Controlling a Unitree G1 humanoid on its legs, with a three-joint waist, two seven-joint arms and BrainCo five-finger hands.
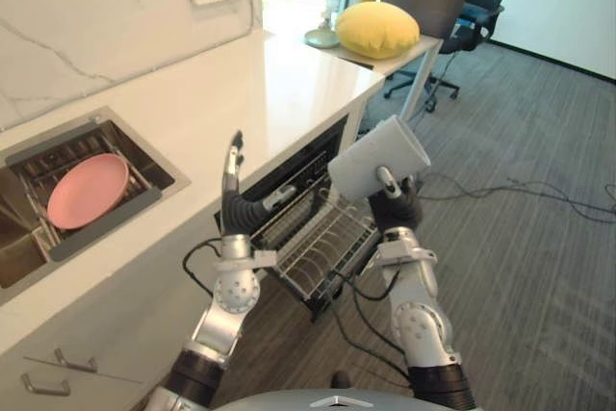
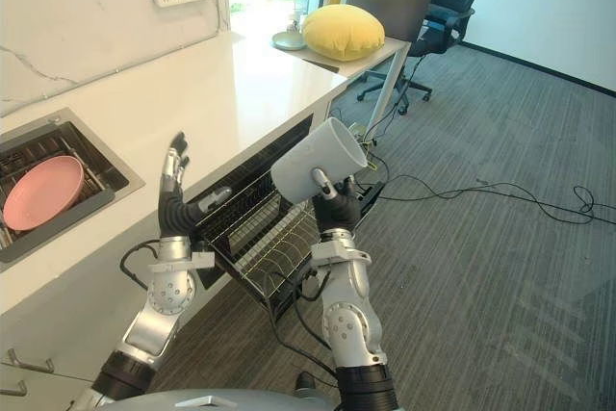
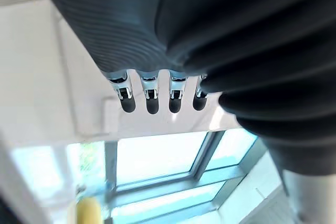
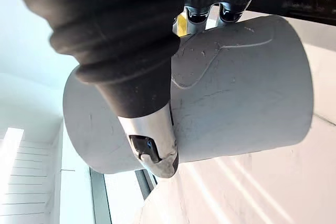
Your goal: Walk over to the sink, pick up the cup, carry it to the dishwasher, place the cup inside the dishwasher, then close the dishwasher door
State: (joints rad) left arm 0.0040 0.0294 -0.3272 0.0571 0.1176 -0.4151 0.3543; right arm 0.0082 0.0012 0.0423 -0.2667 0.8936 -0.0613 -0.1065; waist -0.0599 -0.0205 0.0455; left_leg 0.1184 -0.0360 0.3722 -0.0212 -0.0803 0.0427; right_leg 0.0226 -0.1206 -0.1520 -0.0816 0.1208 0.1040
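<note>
One-handed, grips the white cup (image 1: 378, 168) at centre frame, tilted on its side, just above the pulled-out dishwasher rack (image 1: 322, 240). Clamps it in the right hand (image 1: 395, 209), thumb (image 4: 152, 140) laid across the near wall, fingers (image 4: 229, 13) curled over the far side. Holds the left hand (image 1: 232, 185) upright left of centre, fingers straight, grasping nothing, beside the white counter (image 1: 241, 84).

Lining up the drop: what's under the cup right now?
The dishwasher's pulled-out wire rack, bare wires showing. The cup and right hand cover part of it; the rack's back lies hidden under the counter.
</note>
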